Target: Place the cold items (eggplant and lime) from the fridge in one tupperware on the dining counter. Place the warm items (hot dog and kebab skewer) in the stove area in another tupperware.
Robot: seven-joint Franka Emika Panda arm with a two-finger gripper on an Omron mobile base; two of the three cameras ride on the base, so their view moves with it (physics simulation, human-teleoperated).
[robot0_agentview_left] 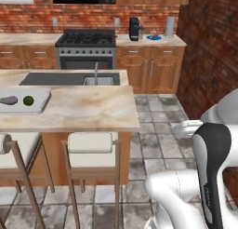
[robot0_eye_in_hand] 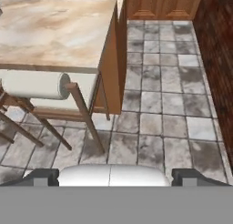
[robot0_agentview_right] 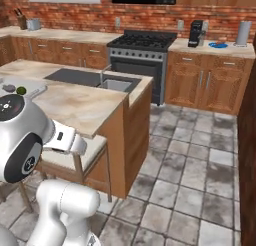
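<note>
Stools (robot0_eye_in_hand: 50,89) sit to the left of my gripper (robot0_eye_in_hand: 113,175), fingers spread wide, holding nothing. Eggplant (robot0_agentview_left: 8,100) and lime (robot0_agentview_left: 28,100) already in the tupperware (robot0_agentview_left: 39,104). Driving stove-ward, I'd say the arm could clip the dining counter (robot0_agentview_left: 93,112).

Dining counter (robot0_agentview_left: 83,109) is showing a smooth, matt beige marbled stone top over a plain wooden side. Stools (robot0_agentview_left: 90,144) are pairing pale cushioned seats with brown wooden legs. Floor (robot0_eye_in_hand: 159,104) is looking like rough, mottled grey stone tile. Walls (robot0_agentview_left: 209,51) are reading as coarse red brick. Stove (robot0_agentview_left: 86,46) is looking like brushed metal, cabinets (robot0_agentview_left: 151,70) like grained wood.
</note>
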